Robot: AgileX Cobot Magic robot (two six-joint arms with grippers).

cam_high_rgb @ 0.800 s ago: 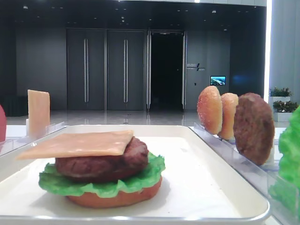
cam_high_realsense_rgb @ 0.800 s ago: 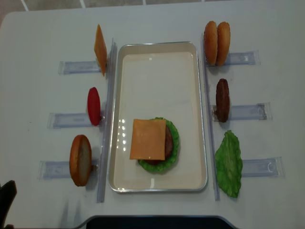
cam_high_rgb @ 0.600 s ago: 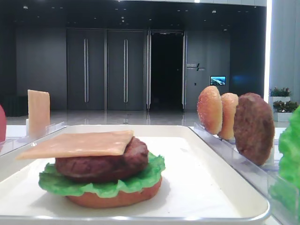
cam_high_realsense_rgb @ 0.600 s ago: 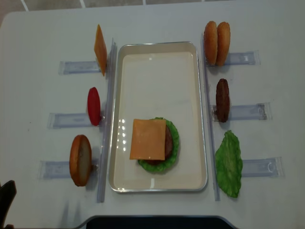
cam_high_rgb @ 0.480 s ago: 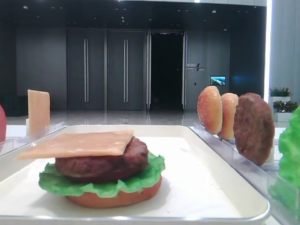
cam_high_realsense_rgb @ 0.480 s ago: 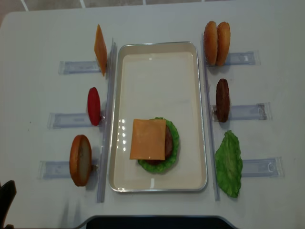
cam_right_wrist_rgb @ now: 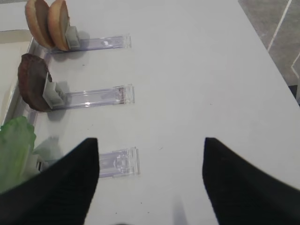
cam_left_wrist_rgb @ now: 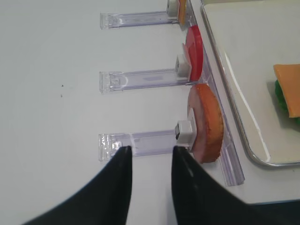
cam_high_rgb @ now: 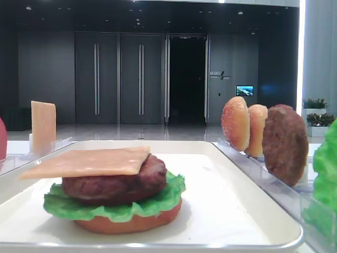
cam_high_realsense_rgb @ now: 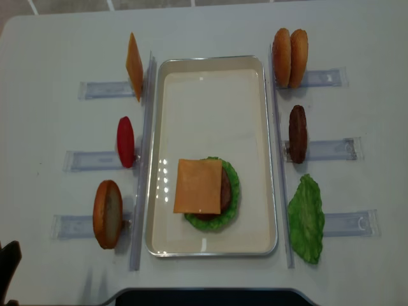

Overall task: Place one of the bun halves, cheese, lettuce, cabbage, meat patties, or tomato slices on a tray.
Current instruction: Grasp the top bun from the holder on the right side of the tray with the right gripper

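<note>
Bare white table lies ahead and right of the wide-spread right gripper. To its left stand a lettuce leaf, meat patty and clear racks.

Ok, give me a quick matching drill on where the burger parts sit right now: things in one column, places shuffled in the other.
Things
1. cheese slice
2. red tomato slice
3. loose lettuce leaf
4. pair of bun halves

Places
A. standing in the far rack, right of the tray
B. lying flat on top of the stacked burger
C. standing in the middle rack, left of the tray
D. in the near rack, right of the tray

Pairs: 1-B, 2-C, 3-D, 4-A
</note>
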